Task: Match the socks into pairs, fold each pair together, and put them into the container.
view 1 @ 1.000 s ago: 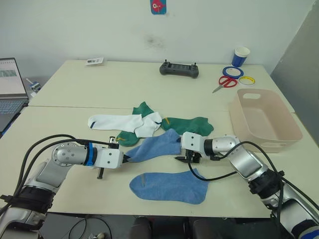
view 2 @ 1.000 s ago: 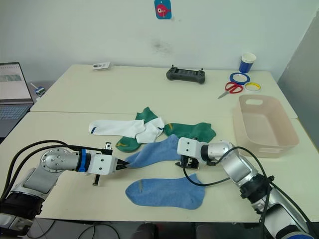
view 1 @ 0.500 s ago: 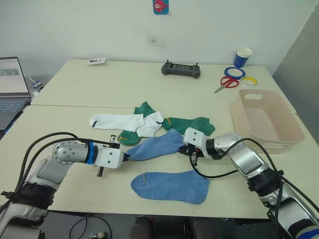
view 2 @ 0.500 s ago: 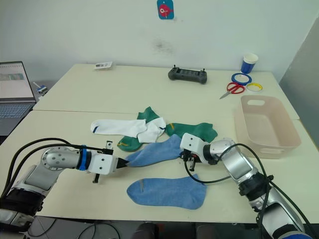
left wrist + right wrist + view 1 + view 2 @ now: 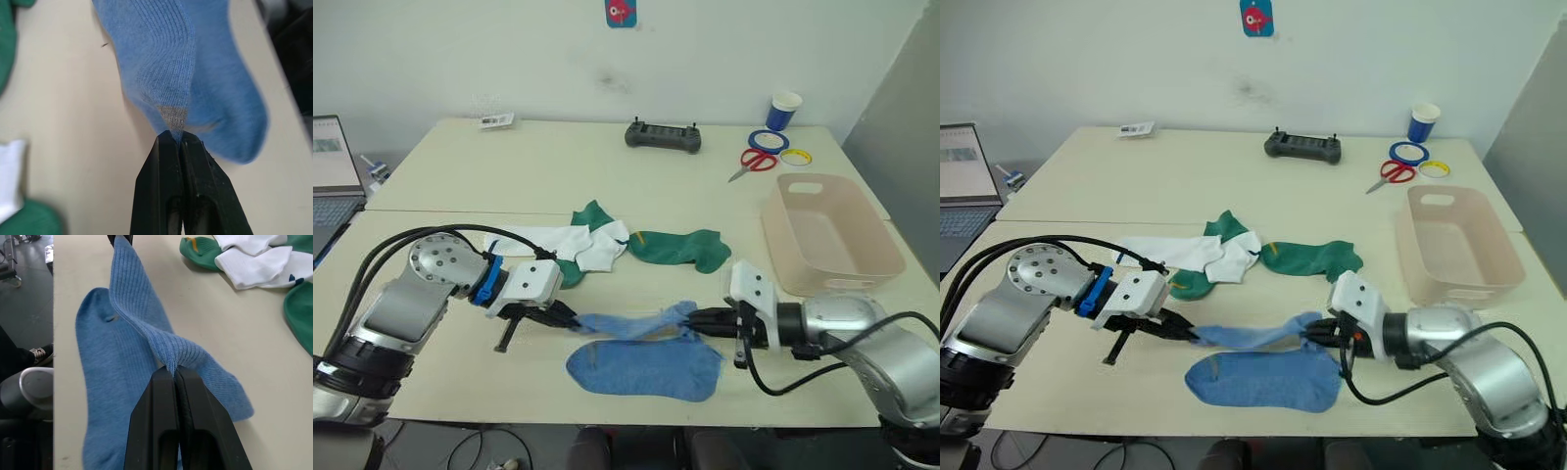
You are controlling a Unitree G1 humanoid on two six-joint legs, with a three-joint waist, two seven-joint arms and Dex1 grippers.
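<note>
A light blue sock (image 5: pixel 628 324) hangs stretched between my two grippers. My left gripper (image 5: pixel 570 321) is shut on its toe end (image 5: pixel 172 117), and my right gripper (image 5: pixel 691 315) is shut on its cuff end (image 5: pixel 146 328). It hovers just above the second light blue sock (image 5: pixel 646 370), which lies flat near the table's front edge. Behind them lie a dark green sock (image 5: pixel 680 245) and two white socks (image 5: pixel 563 240) over another green sock (image 5: pixel 594 213). The beige-pink container (image 5: pixel 842 286) stands to the right with nothing in it.
At the back of the table lie a black controller (image 5: pixel 663 137), a blue-and-white paper cup (image 5: pixel 784 111), red scissors (image 5: pixel 756 162) and two tape rolls (image 5: pixel 771 143). A laptop (image 5: pixel 331 186) sits at the far left edge.
My right gripper has shut on the blue sock's cuff. Both grippers have lifted the sock and carried it toward the front edge, over the flat blue sock.
</note>
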